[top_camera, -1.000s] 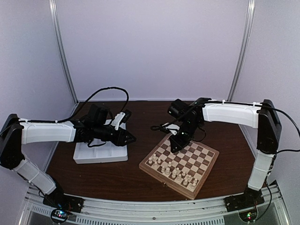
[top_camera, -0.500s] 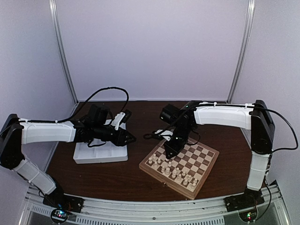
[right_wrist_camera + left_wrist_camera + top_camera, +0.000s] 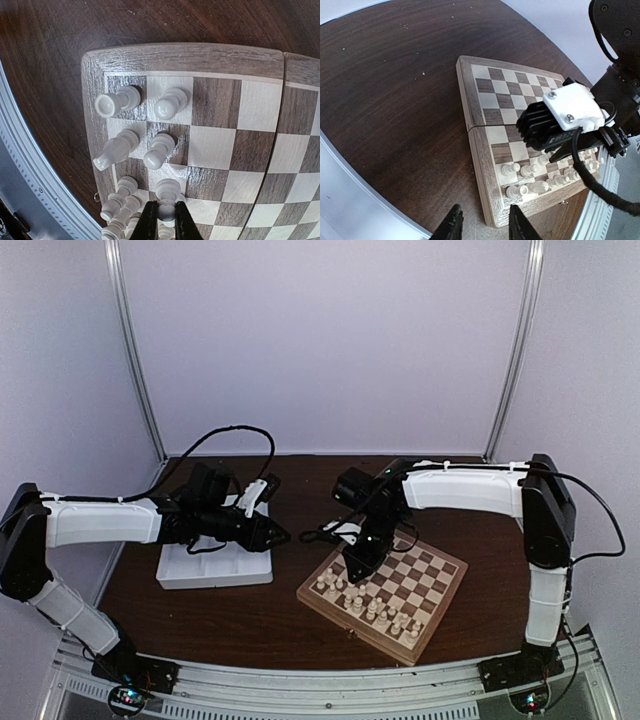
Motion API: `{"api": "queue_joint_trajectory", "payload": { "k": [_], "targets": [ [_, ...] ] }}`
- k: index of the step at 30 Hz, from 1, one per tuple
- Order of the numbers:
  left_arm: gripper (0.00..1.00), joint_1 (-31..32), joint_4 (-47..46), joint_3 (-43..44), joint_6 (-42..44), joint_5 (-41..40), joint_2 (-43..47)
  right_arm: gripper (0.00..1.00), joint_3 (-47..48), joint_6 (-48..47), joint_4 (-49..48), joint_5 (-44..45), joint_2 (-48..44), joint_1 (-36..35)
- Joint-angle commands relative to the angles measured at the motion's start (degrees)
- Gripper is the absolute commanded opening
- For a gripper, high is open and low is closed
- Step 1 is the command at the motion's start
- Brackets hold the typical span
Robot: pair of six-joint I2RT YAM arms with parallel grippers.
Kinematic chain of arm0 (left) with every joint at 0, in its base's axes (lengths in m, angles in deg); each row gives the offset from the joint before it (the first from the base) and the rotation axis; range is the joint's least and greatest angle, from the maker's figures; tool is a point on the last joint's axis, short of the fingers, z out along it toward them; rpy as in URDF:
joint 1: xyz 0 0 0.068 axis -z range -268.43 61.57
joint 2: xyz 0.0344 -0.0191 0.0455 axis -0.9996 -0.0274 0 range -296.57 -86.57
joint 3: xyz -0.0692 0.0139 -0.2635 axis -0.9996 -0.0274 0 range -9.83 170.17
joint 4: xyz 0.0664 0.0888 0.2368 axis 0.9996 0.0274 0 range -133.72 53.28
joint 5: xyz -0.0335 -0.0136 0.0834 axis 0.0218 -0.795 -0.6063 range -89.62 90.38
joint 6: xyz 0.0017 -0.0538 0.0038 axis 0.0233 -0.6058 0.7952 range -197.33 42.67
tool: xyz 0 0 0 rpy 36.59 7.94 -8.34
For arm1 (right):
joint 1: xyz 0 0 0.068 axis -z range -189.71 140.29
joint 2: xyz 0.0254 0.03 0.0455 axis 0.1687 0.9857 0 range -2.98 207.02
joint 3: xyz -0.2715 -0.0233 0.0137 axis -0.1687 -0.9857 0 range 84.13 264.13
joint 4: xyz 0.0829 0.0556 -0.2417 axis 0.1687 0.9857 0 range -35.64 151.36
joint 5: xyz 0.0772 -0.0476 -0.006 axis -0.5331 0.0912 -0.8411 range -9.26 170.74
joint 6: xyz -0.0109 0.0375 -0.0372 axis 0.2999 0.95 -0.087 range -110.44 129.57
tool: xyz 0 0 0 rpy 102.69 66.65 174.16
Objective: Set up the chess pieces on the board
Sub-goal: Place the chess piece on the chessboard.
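Placement seems underway: a cream piece (image 3: pixel 167 191) is pinched by the right tool (image 3: pixel 164 216), the left tool (image 3: pixel 483 216) open. Lowering onto the board (image 3: pixel 185 52) beneath is required.

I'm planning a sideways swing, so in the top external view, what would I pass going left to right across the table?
White tray → left tool → right tool, shut on a cream piece → the bare squares of the board.
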Motion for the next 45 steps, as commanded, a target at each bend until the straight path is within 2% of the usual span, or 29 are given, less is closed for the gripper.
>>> {"api": "queue_joint_trajectory", "payload": {
  "k": [1, 18, 45],
  "targets": [
    [0.32, -0.37, -0.69, 0.18, 0.96, -0.63, 0.89, 0.07, 2.21, -0.63, 0.6, -0.72, 1.42, -0.69],
    [0.32, -0.35, -0.65, 0.34, 1.18, -0.78, 0.6, 0.09, 2.42, -1.51, 2.71, -0.03, 3.26, -1.53],
    [0.32, -0.3, -0.29, 0.43, 1.4, -0.91, 0.78, 0.25, 3.36, -1.95, 2.96, 2.04, 2.43, -1.7]
  ]
}}
